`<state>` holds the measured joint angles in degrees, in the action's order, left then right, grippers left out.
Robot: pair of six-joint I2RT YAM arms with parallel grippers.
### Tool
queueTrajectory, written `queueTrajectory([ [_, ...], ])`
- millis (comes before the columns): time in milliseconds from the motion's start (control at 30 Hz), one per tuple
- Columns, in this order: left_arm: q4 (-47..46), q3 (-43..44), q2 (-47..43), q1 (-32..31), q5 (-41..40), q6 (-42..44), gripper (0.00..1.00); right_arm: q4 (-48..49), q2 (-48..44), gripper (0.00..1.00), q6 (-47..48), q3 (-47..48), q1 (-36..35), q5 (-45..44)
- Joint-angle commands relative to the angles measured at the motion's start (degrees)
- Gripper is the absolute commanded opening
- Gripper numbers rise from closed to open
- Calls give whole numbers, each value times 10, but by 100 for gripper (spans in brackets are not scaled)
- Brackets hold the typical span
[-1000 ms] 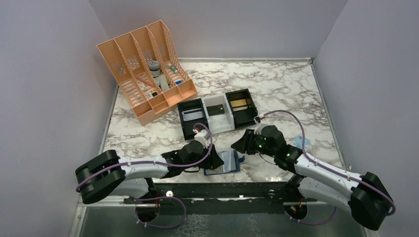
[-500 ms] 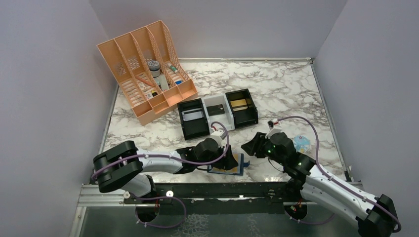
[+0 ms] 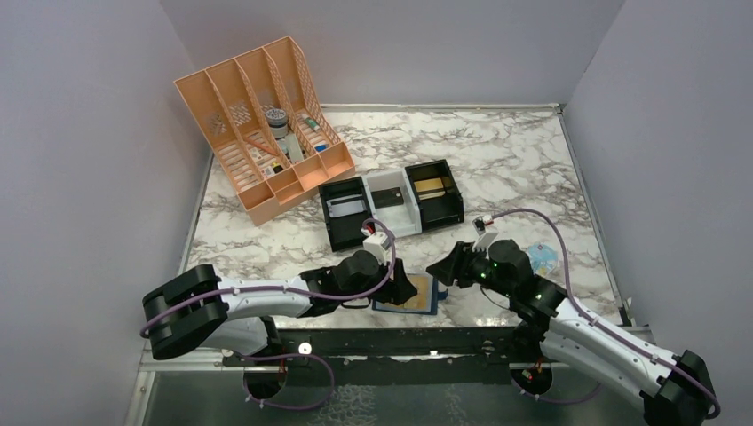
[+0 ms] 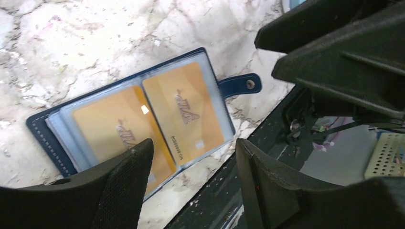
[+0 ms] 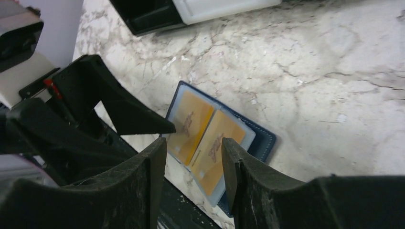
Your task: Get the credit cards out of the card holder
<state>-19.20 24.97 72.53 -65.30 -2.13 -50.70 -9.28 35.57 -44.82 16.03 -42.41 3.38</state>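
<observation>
The card holder [image 4: 40, 126] lies open flat at the near edge of the glossy white-and-grey marble table [image 3: 497, 151]. Two gold-tan credit cards [image 4: 184, 112] sit in its clear sleeves. Left gripper [image 4: 191, 148] and right gripper [image 5: 193, 143] hover over it, jaws apart and gripping nothing. Pale lilac walls [image 3: 400, 44] all round, and a slotted orange rack [image 3: 257, 133] at the back.

Two cards [image 4: 184, 112], one wallet [image 4: 239, 86], three trays [image 3: 346, 240]

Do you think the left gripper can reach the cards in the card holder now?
Probably yes: the left gripper hangs open above the spread card holder, both credit cards face up.
</observation>
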Motion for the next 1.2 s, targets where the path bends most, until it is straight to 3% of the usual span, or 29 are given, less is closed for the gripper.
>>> queueTrajectory([
  [0,23,-10,-12,3,-38,-1,66,93,32,48,7,-23,1,105],
  [567,30,-53,-91,30,-59,-7,69,136,200,46,44,20,1,251],
  [867,11,-33,-55,30,-9,13,72,110,291,36,10,22,1,207],
  [967,-5,-23,-32,30,12,14,72,88,276,31,-27,6,1,115],
  [1067,-19,-10,-5,29,34,19,70,113,258,30,-32,-26,1,79],
  [1167,-41,1,21,29,46,22,67,70,266,30,-29,-16,1,43],
])
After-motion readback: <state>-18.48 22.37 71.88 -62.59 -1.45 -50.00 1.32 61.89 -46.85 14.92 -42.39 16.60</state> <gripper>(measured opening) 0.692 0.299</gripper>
